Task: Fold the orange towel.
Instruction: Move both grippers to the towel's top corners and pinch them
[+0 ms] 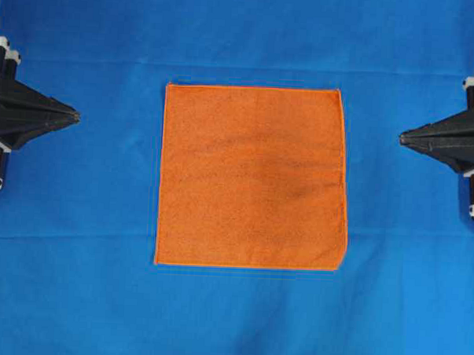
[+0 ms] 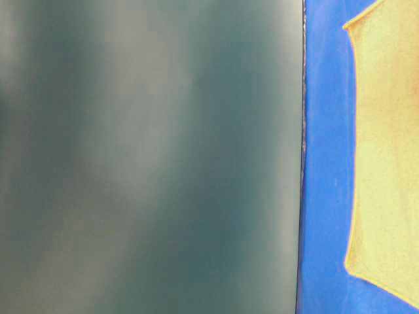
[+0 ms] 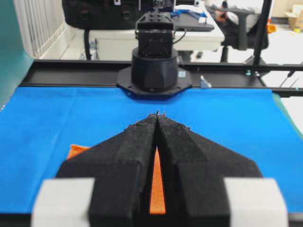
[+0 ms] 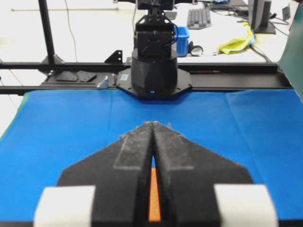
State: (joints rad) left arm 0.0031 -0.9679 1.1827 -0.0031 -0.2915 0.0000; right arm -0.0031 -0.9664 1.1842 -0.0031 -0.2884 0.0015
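The orange towel [image 1: 253, 177] lies flat and unfolded in the middle of the blue cloth [image 1: 231, 319]. Part of it shows in the table-level view [image 2: 386, 144] at the right edge. My left gripper [image 1: 76, 117] is shut and empty, well left of the towel's left edge. In the left wrist view [image 3: 157, 115] its tips meet, and orange towel [image 3: 157, 189] shows through the gap behind them. My right gripper [image 1: 402, 138] is shut and empty, right of the towel. In the right wrist view [image 4: 153, 124] its tips meet, with towel [image 4: 154, 196] seen through the gap behind them.
The large blue cloth covers the whole table. Each wrist view shows the opposite arm's black base [image 3: 154, 71] [image 4: 154, 71] at the far edge. A blurred dark surface [image 2: 150, 157] fills most of the table-level view.
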